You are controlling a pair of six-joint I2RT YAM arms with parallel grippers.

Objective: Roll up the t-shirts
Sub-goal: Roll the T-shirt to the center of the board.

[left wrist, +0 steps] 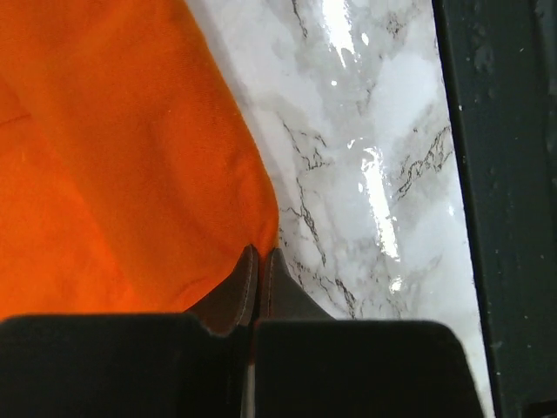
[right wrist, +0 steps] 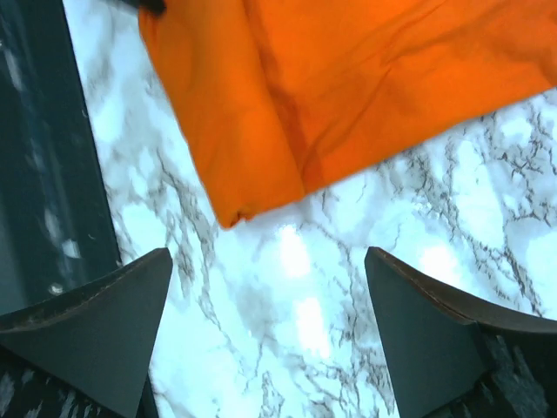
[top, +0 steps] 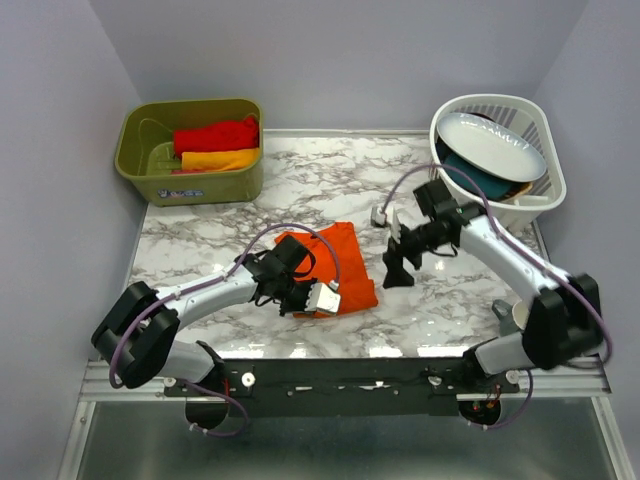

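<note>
**Two grippers meet at one orange t-shirt [top: 352, 270] on a marble table [top: 300, 180]**

One folded orange t-shirt lies flat near the middle of the table, a little towards the near edge, with an arm on either side of it. The left gripper [left wrist: 261, 252] sits at the shirt's near left corner. Its two fingers are pressed together, and their tips touch the hem where the cloth meets the marble. Whether any cloth is caught between them cannot be told from the wrist view. The right gripper [right wrist: 268, 257] hangs over bare marble just off the shirt's right side. Its fingers are spread wide, hold nothing, and stand apart from the nearest corner of the cloth. That corner shows one layer folded over another.

Two more shirts lie together in a green bin [top: 135, 165] at the back left corner. A red t-shirt [top: 215, 134] is bunched towards the rear, and a yellow-orange t-shirt [top: 220, 159] lies just in front of it.

A white basket [top: 540, 195] stands at the back right corner, well apart from the shirts. It holds a white plate [top: 495, 145] tilted over a teal dish [top: 480, 178].
</note>
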